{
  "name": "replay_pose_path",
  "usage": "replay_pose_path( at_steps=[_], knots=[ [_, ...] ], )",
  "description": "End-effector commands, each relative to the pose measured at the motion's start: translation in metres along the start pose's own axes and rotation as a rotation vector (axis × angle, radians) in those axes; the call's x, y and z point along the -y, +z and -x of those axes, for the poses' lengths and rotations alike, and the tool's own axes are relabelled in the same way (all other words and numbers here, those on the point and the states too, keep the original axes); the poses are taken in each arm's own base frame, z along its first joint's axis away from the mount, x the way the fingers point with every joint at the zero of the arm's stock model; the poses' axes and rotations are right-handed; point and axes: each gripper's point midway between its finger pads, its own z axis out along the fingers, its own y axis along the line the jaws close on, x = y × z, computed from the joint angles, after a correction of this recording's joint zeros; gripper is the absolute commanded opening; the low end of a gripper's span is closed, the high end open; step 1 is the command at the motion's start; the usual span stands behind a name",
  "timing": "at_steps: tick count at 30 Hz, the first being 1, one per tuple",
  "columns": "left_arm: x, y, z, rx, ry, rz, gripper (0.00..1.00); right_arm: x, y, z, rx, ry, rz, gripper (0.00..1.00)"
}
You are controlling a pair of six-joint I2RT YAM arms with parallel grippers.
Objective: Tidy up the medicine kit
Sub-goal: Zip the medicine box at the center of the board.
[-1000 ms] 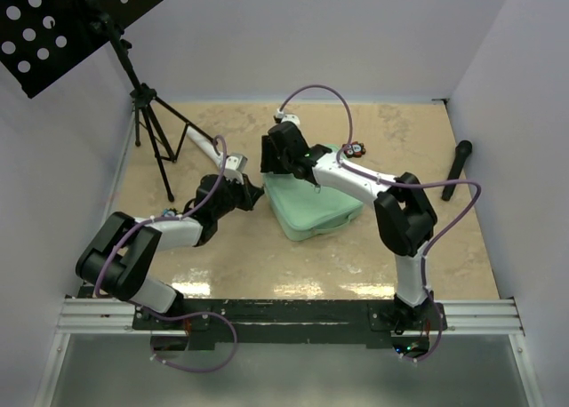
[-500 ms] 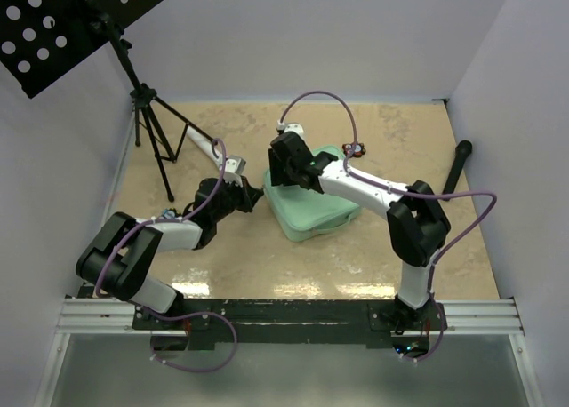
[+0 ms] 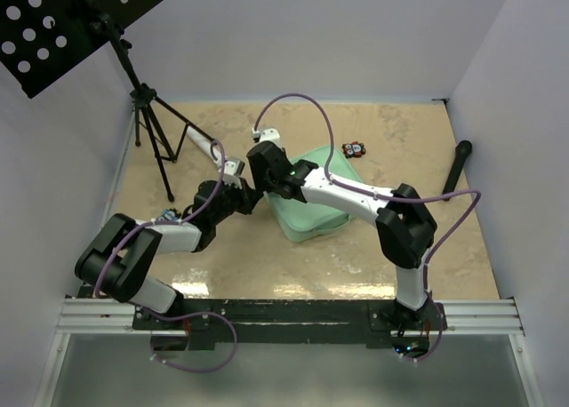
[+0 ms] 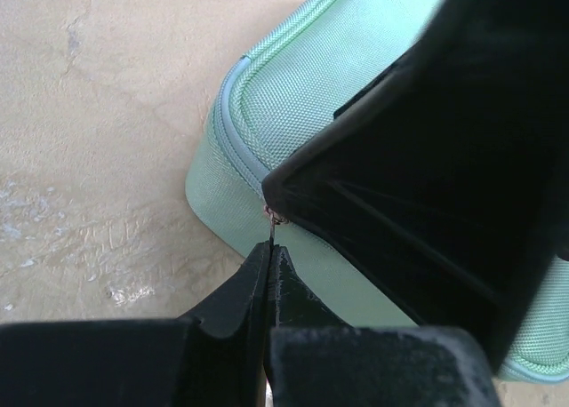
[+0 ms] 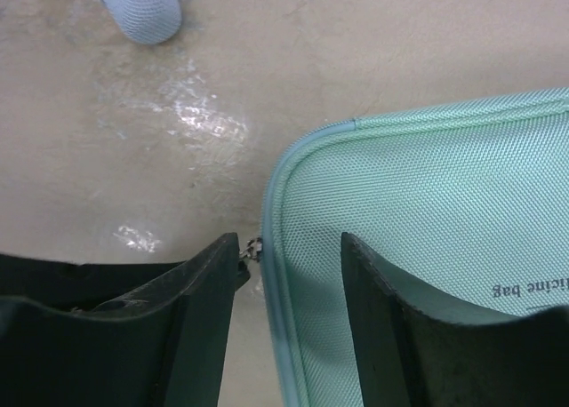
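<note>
Beige marbled tabletop [image 3: 427,247] between white walls carries the mint-green medicine kit [image 3: 307,222] near its middle, lid down. We see both arms meeting at the kit's left corner. Our left gripper [image 4: 269,247] is pinched fully together, its tips at the small metal zip pull [image 4: 276,216]; we cannot tell whether it grips the pull. Our right gripper [image 5: 293,247] stands partly apart, straddling the corner's piped edge and holding nothing. A black-and-red gadget [image 3: 354,147] lies just beyond the kit's far side.
</note>
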Motion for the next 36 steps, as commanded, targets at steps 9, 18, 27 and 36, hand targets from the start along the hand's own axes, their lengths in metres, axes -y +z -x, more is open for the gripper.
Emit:
replay_pose_path(
  at_steps=[9,18,27,36],
  knots=[
    [0.015,-0.007,0.026,0.117,-0.007,-0.061,0.00,0.009,0.018,0.005,0.023,-0.004,-0.083,0.42],
    [0.018,-0.003,0.025,0.117,-0.018,-0.084,0.00,0.004,0.025,-0.001,0.003,-0.020,-0.070,0.43],
    [0.020,-0.003,0.027,0.126,-0.022,-0.097,0.00,0.002,0.035,-0.019,-0.049,-0.047,-0.057,0.00],
    [0.027,-0.005,0.023,0.126,-0.022,-0.142,0.00,0.001,0.033,-0.019,-0.041,-0.023,-0.042,0.00]
  ],
)
